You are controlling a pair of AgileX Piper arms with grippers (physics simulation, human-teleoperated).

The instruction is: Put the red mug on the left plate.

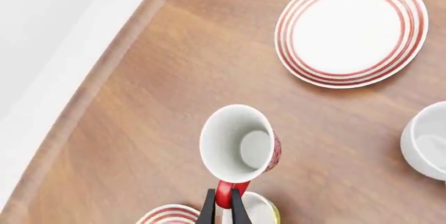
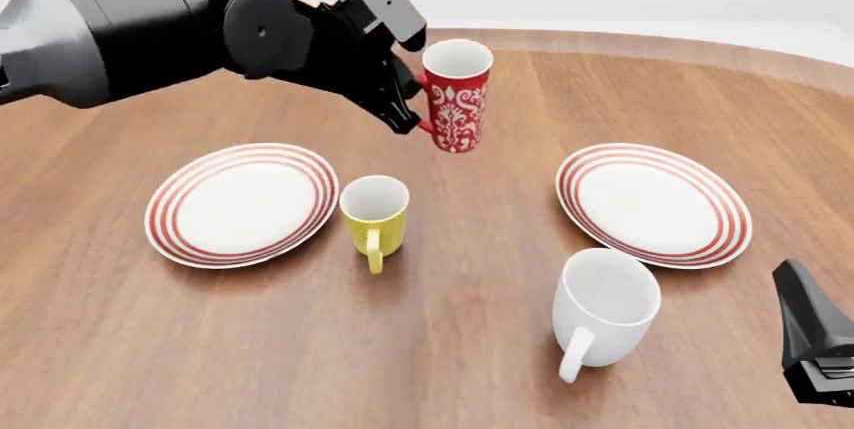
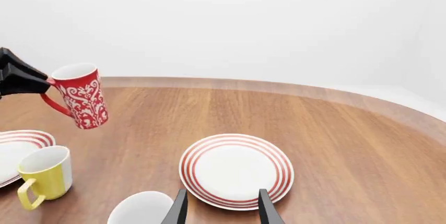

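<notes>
At the far left we saw the left plate (image 2: 240,203) lying flat on the table (image 2: 441,349), only a sliver of it caught at the edge of both wrist views. Just right of it stood the yellow mug (image 2: 374,215), handle toward the near side. Above and beyond the yellow mug, the left gripper (image 2: 407,114) pinched the red handle of the red mug (image 2: 455,97), its fingers (image 1: 209,211) closed on the handle's loop. The red mug hung clear of the table, between the two plates and farther back. Its long axis was nearly upright, tilted slightly, its open mouth up and its handle pointing left toward the arm. In the front view the arm hid most of the handle. Further right lay the right plate (image 2: 654,204), with the white mug (image 2: 605,310) near it, cut off in both wrist views. The right gripper (image 3: 221,211) hung low at the near right, its fingers apart and holding nothing, mostly cropped in front.
</notes>
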